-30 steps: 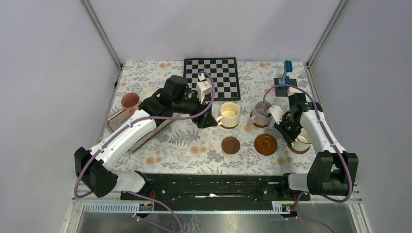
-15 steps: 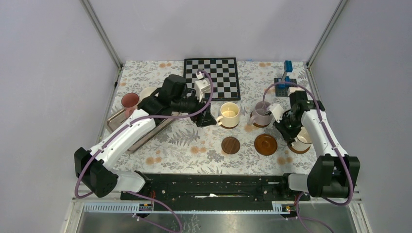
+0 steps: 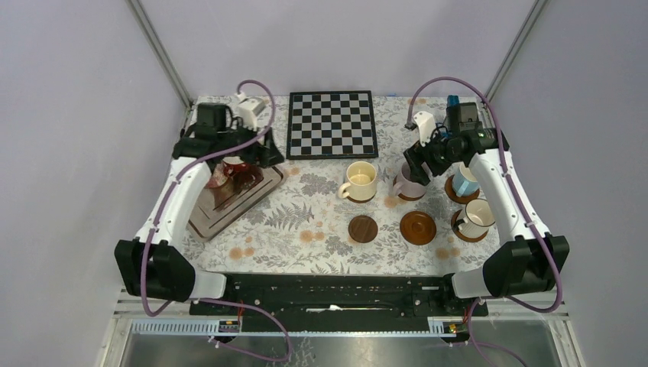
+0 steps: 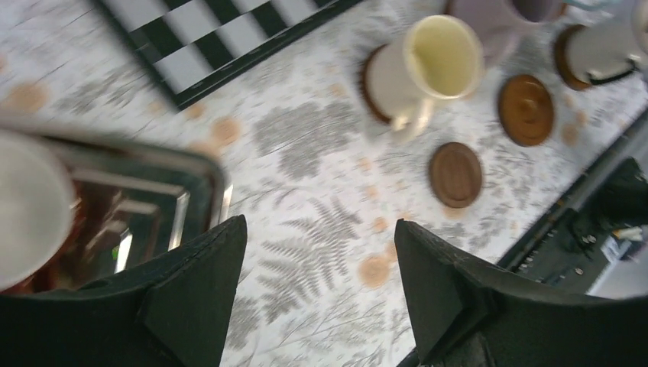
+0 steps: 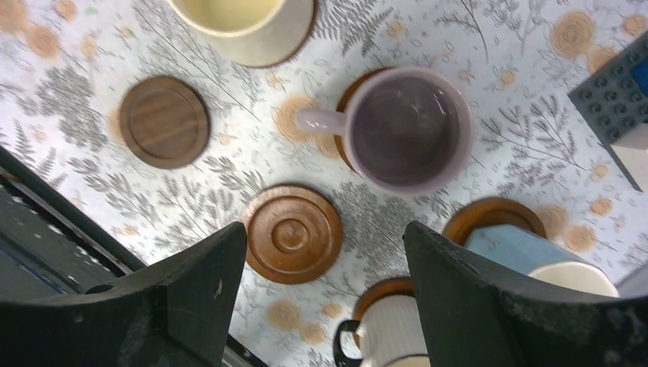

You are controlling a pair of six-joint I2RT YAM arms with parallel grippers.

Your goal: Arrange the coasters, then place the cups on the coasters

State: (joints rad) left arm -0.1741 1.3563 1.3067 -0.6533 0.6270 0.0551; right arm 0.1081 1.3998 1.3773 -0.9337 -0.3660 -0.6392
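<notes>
Lilac cup [image 5: 409, 126] just below the right end effector [image 5: 325, 241], jaws wide apart.

You have a black-and-white chessboard [image 3: 332, 124] lying flat at the far middle of the bench [image 3: 306, 222], which is covered by a cloth printed with grey ferns and orange flowers. On the left, a rectangular metal tray [image 3: 218, 212] sits at a slant to the bench edge, and its floor is shiny. Near the far right corner is a dark blue studded block plate [image 5: 615, 99]. A brighter blue piece seems to stand on it, but the overhead view mostly hides it. Plain grey walls [image 3: 76, 115] close in the sides.
</notes>
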